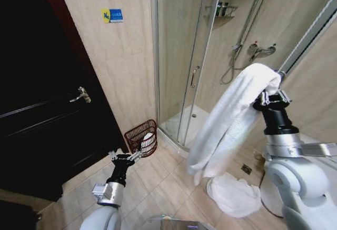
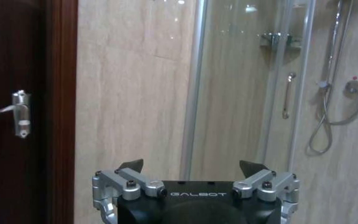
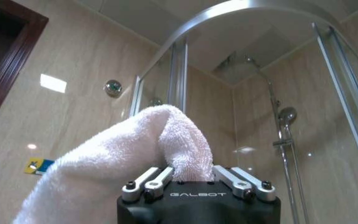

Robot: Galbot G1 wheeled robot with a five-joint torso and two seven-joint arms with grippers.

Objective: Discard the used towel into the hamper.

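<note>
A long white towel (image 1: 231, 114) hangs from my right gripper (image 1: 271, 97), which is raised high on the right in front of the shower and shut on the towel's top fold (image 3: 179, 154). The towel's lower end dangles a little above the tiled floor. The hamper (image 1: 136, 133), a dark red-brown ribbed basket, stands on the floor against the wall between the door and the shower, with something white (image 1: 149, 143) inside it. My left gripper (image 1: 125, 156) is at about the height of the door handle, and it is open (image 2: 191, 169) with nothing between its fingers.
A dark wooden door with a metal handle (image 1: 80, 95) is on the left. The curved glass shower enclosure (image 1: 184, 56) stands to the right of the hamper. Another white cloth (image 1: 231, 193) lies crumpled on the floor under the hanging towel, near a floor drain (image 1: 246, 169).
</note>
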